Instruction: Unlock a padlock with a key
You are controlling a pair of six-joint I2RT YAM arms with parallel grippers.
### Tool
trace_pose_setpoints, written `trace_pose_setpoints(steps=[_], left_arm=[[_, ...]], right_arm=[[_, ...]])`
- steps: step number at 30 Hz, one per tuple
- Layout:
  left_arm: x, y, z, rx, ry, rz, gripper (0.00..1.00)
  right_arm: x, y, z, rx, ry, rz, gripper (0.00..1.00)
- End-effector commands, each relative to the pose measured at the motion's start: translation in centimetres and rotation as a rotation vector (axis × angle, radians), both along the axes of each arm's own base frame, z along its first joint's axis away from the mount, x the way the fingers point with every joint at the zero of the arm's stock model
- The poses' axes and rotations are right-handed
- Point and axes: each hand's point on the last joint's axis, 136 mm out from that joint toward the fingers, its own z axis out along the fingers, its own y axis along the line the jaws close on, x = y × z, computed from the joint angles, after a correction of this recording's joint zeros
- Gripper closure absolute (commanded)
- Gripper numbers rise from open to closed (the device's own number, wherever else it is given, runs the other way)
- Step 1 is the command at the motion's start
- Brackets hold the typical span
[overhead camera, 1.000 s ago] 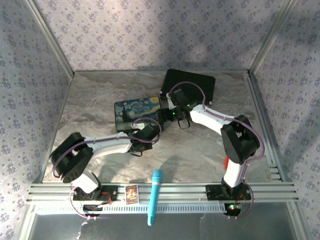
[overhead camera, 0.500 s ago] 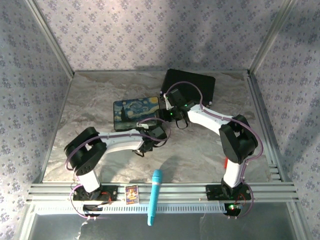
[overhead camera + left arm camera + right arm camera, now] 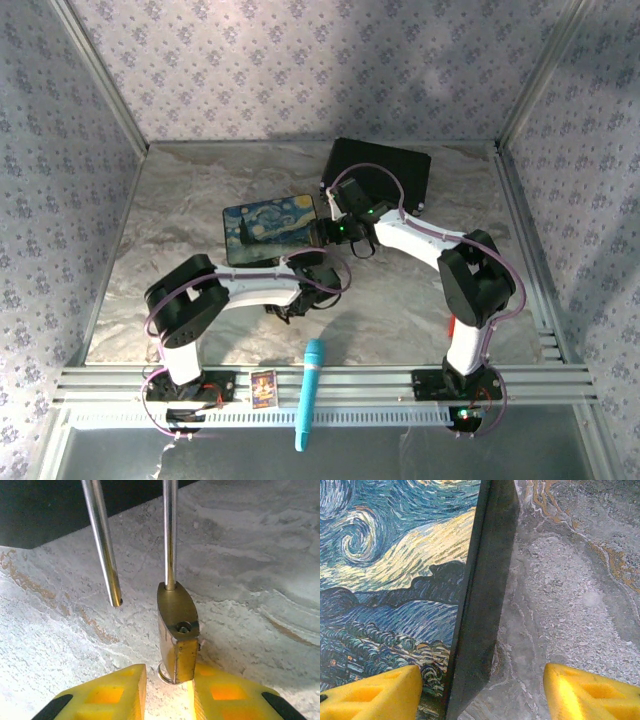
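— Where's the padlock (image 3: 177, 630) sitting?
— It's lying on the marble table (image 3: 260, 555), its brass body between the left gripper (image 3: 169, 692) fingers (image 3: 105, 700). It's touching one, with a gap beside the other, so I can't tell if they're gripping. Its shackle (image 3: 170, 535) is standing open.
— And the right gripper (image 3: 482, 695)?
— Its fingers are standing wide apart, straddling the painted box (image 3: 395, 570) edge.

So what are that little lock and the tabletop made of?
The padlock body looks like brass: dull gold with a soft sheen. Its shackle looks like polished steel, mirror-bright. The tabletop looks like grey-veined marble, though it could be a printed laminate.
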Motion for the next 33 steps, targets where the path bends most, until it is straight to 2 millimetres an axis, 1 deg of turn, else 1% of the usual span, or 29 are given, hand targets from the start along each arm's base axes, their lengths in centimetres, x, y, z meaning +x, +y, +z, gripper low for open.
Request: trace_pose_setpoints(steps=[1,6,8,10,11,13,14,15,16,17,18,20,21,22,24,25,26,29,31,33], left_arm=[[-0.1,-0.7,0.5,0.013,-0.005,-0.01,0.73],[-0.1,-1.8,0.6,-0.022,-0.004,-0.028,0.71],[0.1,-1.7,1.2,-0.042,-0.019,-0.027,0.7],[0.4,-1.4,2.2,-0.089,-0.037,-0.019,0.63],[0.5,-1.4,2.7,-0.117,-0.046,-0.017,0.57],[0.9,-1.3,4.2,-0.203,-0.08,-0.018,0.35],[1.1,-1.3,5.0,-0.246,-0.104,-0.023,0.26],[1.2,-1.2,5.9,-0.295,-0.131,-0.024,0.18],[1.4,-1.0,6.9,-0.352,-0.157,-0.023,0.1],[1.3,-0.5,7.6,-0.39,-0.172,-0.016,0.02],[1.7,-0.5,8.6,-0.456,-0.208,-0.01,0.0],[1.9,0.3,10.1,-0.556,-0.253,0.008,0.0],[1.9,0.7,10.6,-0.601,-0.264,0.017,0.0],[2.0,1.0,10.9,-0.657,-0.27,0.025,0.0],[2.0,1.2,11.4,-0.789,-0.275,0.024,0.01],[2.1,1.4,11.8,-0.864,-0.284,0.028,0.01],[2.1,1.6,11.9,-0.929,-0.289,0.039,0.0],[2.2,3.1,11.7,-1.038,-0.301,0.096,0.0],[2.3,4.3,11.2,-1.045,-0.287,0.153,0.0],[2.3,5.3,10.4,-1.027,-0.267,0.199,0.0]], right_arm=[[-1.4,-1.5,-3.2,-0.087,0.086,-0.022,0.34],[-1.3,-1.6,-2.9,-0.085,0.078,-0.027,0.34],[-1.1,-1.7,-2.4,-0.076,0.068,-0.027,0.34],[-0.9,-1.5,-1.5,-0.042,0.06,-0.014,0.32],[-0.7,-1.5,-0.9,-0.028,0.051,-0.011,0.32],[-0.1,-1.3,0.7,0.007,0.024,0.0,0.29],[0.1,-1.4,1.5,0.018,0.007,-0.001,0.26],[0.4,-1.4,2.4,0.032,-0.011,0.003,0.07],[0.5,-1.3,3.4,0.045,-0.027,0.011,0.01],[0.6,-1.5,4.1,0.049,-0.04,0.005,0.01],[0.7,-1.7,4.8,0.051,-0.055,0.0,0.01],[0.5,-2.2,6.2,0.063,-0.085,-0.012,0.01],[0.3,-2.4,6.7,0.069,-0.098,-0.017,0.01],[0.0,-2.5,7.4,0.087,-0.112,-0.019,0.01],[-1.3,-2.3,8.0,0.113,-0.129,-0.01,0.01],[-2.0,-1.9,8.6,0.129,-0.139,0.005,0.02],[-3.3,-1.8,7.6,0.121,-0.12,0.017,0.03],[-6.2,0.3,6.8,0.139,-0.105,0.075,0.06],[-8.0,2.2,5.8,0.154,-0.076,0.123,0.08],[-9.5,4.1,4.4,0.164,-0.042,0.154,0.1]])
